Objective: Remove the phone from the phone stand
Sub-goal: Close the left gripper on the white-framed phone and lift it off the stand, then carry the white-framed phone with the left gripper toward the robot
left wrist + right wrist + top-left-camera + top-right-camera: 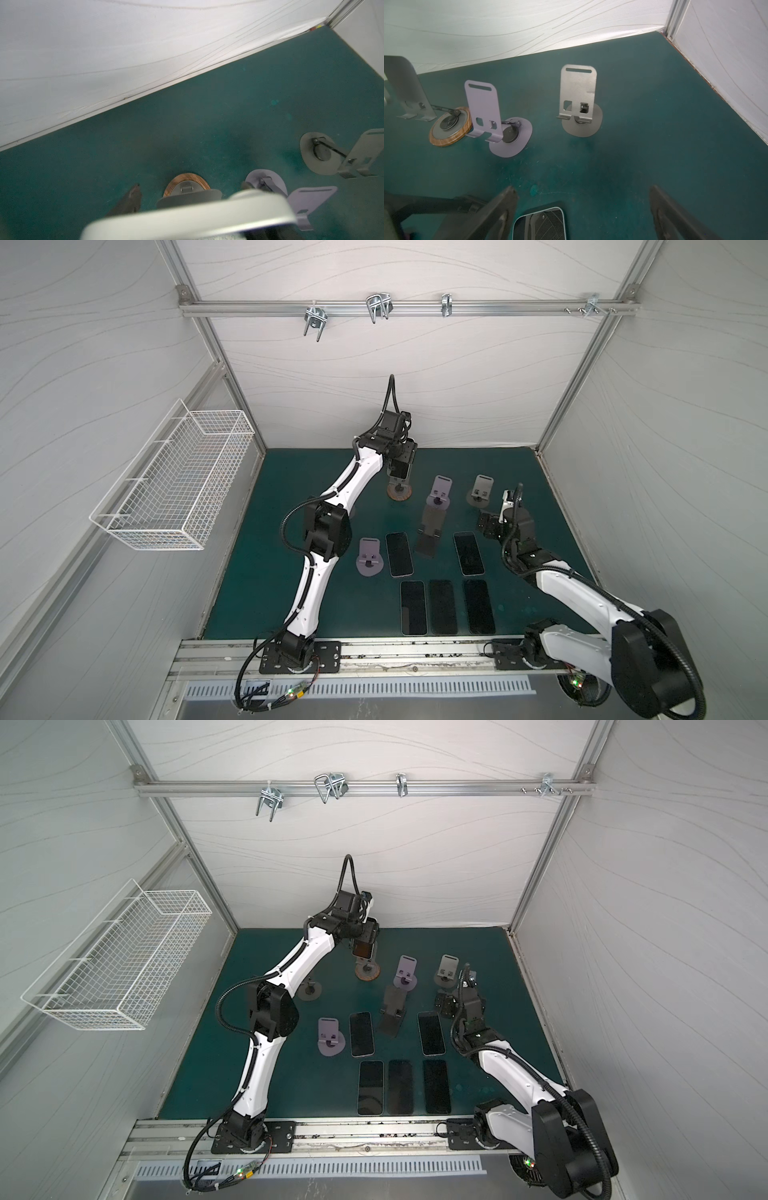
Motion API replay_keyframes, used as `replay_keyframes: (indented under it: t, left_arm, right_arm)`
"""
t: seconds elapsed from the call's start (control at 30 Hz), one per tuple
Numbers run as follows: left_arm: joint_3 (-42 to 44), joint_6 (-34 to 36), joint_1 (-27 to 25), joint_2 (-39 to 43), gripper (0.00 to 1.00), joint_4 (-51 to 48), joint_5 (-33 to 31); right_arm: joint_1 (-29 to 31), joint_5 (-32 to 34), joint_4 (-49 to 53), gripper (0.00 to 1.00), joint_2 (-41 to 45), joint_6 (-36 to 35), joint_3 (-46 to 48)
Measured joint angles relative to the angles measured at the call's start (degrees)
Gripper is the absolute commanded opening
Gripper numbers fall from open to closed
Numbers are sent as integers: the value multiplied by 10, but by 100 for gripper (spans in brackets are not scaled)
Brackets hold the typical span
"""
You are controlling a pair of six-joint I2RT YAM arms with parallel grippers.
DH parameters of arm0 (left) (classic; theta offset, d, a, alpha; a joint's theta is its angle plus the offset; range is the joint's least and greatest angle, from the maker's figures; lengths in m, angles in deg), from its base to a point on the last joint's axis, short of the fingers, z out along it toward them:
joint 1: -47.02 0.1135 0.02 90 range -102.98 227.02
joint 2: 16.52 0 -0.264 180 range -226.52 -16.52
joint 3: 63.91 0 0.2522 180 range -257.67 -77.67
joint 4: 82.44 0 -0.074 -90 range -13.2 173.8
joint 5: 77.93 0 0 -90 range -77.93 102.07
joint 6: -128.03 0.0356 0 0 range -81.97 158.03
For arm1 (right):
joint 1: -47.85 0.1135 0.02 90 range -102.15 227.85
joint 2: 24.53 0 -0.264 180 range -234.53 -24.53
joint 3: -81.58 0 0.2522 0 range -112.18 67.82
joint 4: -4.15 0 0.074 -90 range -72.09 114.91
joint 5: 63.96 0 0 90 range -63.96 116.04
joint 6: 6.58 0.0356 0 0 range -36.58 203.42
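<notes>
- The left claw point(397, 472) squeezes the phone point(187, 220) by its sides.
- The phone is right at the wood-base stand point(400, 494).
- The right claw point(582, 190) is spread wide and holds nothing.

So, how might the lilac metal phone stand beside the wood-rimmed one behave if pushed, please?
The lilac metal phone stand looks like thin bent sheet: probably stiff and light. Pushed high on its upright plate, it may tip; low, slide.

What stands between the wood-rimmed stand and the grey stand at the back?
A lilac stand, close to the wood-rimmed stand, apart from the grey stand. The right wrist view shows it best; both top views agree.
</notes>
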Motion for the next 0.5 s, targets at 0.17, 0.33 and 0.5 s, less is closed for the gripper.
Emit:
replay_keyframes:
  t: [0.17, 0.33, 0.5]
  left_arm:
    - [2, 0, 0, 37, 56, -12, 2]
    - [61, 0, 0, 102, 53, -27, 5]
    - [150, 1, 0, 192, 54, -43, 4]
  right_arm:
    - [14, 16, 0, 99, 0, -9, 0]
    - [18, 23, 0, 99, -1, -14, 0]
    - [20, 26, 0, 99, -3, -18, 0]
